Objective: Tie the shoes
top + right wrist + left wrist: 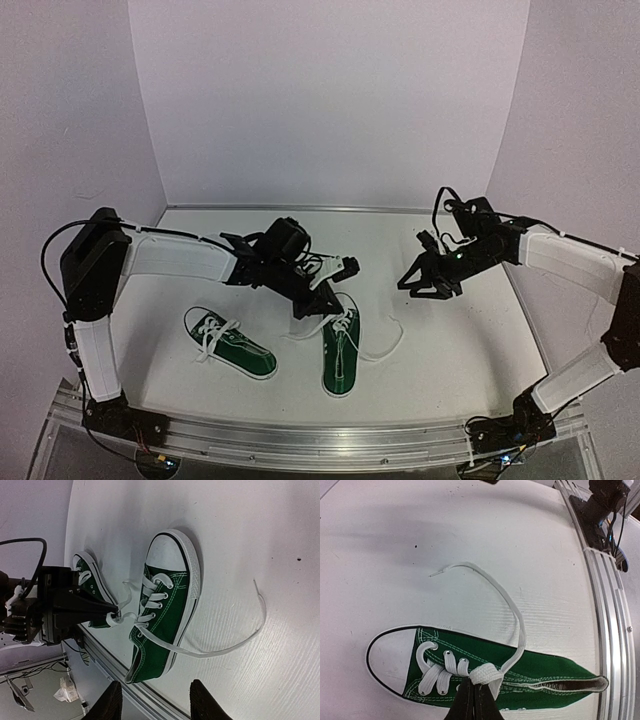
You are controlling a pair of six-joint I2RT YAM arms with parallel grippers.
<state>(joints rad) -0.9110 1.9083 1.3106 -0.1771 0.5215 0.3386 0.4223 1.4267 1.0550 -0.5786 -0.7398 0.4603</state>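
Nearest the arm bases, just beyond the metal rail [330, 440] at the table [450, 350] edge, the two green shoes lie well apart on their soles. The left shoe [230, 343] is angled, its toe toward the left arm. The right shoe [341, 355] has its heel close to the rail and its toe pointing away.

The left gripper [318, 308] hangs directly over the right shoe's laced throat. In the left wrist view its fingers [467, 700] are pressed together, pinching a bunched piece of white lace [487, 672] just above the upper eyelets. The green canvas [540, 680] sits immediately beneath the fingertips.

From that pinch a free lace end [510, 600] curves out onto the bare table on the shoe's right side.

Farther out and to the right, the right gripper [425, 285] hovers above the table, clear of both shoes. Its fingers [112, 702] stand apart and hold nothing. The right shoe [160, 630] lies ahead of it, with the free lace end between them.
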